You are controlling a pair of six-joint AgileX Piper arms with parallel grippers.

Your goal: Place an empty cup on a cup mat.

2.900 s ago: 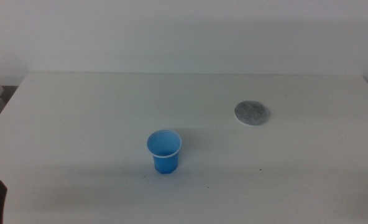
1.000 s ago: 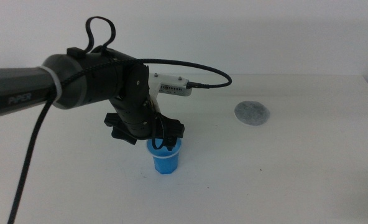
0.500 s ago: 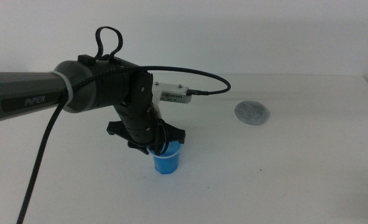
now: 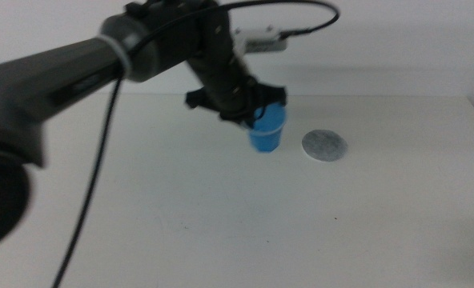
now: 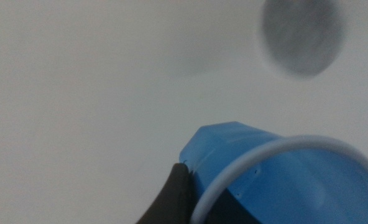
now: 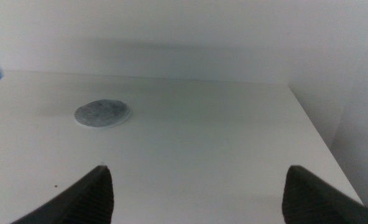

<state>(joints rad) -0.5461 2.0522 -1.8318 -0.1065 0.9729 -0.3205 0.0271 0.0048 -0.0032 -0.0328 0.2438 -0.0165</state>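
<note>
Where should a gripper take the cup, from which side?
At the rim wall, from above, one jaw inside and one outside, as the left gripper holds the cup now. It is upright, open-topped and tapers to the base, so its sides would slip.

We note a dark grey tubular left arm (image 4: 69, 68), black cable looped overhead, a white module (image 4: 261, 38) mounted near the wrist.
</note>
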